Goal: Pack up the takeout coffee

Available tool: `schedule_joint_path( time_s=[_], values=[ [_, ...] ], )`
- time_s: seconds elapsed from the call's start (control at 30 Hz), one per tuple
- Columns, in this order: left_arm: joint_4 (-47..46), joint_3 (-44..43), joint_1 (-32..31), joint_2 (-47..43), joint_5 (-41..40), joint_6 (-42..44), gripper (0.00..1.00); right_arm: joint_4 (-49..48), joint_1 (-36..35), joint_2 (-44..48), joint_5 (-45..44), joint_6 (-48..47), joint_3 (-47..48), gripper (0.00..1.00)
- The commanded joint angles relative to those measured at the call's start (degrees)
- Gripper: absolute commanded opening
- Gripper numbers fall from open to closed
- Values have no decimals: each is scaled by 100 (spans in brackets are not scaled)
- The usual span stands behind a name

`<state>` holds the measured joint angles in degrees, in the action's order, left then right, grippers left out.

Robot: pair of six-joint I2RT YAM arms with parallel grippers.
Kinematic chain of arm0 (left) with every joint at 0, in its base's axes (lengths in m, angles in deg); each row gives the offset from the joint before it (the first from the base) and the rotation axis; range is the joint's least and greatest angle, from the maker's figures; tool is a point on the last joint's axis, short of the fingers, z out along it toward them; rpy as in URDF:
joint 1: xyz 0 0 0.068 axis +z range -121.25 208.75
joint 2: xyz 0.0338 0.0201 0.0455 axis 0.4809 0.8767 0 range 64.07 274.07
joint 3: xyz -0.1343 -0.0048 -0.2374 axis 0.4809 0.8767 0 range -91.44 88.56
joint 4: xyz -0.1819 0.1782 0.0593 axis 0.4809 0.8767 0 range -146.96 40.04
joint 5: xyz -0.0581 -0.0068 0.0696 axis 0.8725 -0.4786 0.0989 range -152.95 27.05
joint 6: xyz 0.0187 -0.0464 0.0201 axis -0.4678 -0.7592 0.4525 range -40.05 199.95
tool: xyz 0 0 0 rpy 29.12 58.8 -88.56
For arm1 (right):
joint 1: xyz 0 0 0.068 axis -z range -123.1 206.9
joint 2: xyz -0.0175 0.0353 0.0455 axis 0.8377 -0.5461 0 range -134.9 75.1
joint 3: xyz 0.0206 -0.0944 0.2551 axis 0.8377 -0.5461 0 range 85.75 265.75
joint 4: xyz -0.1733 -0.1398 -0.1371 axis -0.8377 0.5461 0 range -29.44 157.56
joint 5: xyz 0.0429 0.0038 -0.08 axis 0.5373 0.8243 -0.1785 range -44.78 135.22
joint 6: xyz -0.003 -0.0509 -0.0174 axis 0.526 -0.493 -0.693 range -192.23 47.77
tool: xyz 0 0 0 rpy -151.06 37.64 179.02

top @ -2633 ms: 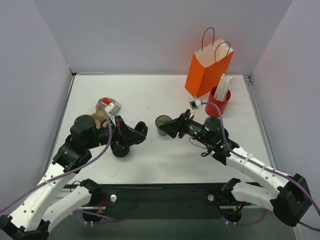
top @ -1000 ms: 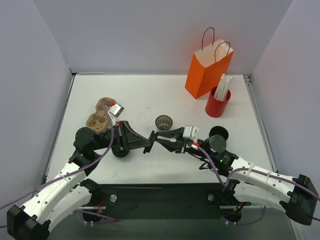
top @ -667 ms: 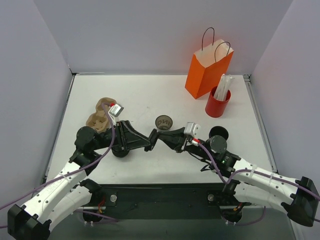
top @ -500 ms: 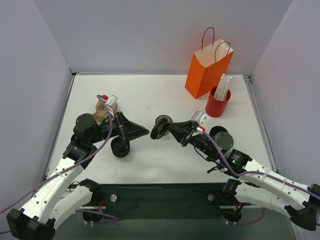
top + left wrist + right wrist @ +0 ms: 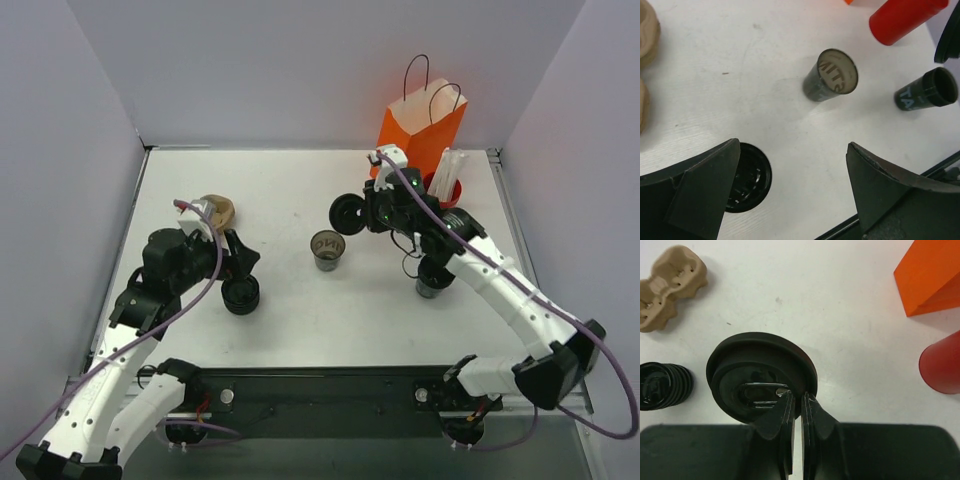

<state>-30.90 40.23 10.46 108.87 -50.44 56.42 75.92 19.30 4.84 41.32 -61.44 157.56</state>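
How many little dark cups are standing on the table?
2. An open cup stands mid-table. A black-topped cup stands to its right. Another could be hiding behind the arms or the bag.

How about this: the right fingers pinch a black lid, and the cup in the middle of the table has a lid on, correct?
No. The right fingers pinch a black lid, but the middle cup has no lid; the left wrist view shows it open.
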Motion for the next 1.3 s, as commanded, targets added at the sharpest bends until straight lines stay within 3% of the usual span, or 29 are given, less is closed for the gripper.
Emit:
schedule_joint_path(
  time_s=[0.0,0.4,0.93,1.27],
  values=[
    [12,378,-61,-497,-609,603,97,1671,322,-944,686,213,965,0],
    [48,457,-53,-1008,-654,701,97,3350,377,-3440,1093,213,3074,0],
    [83,483,-96,-1157,-601,727,97,4221,183,-4637,681,47,4569,0],
    [74,501,-96,-1166,-583,745,97,4547,175,-4980,601,-129,4702,0]
  ],
)
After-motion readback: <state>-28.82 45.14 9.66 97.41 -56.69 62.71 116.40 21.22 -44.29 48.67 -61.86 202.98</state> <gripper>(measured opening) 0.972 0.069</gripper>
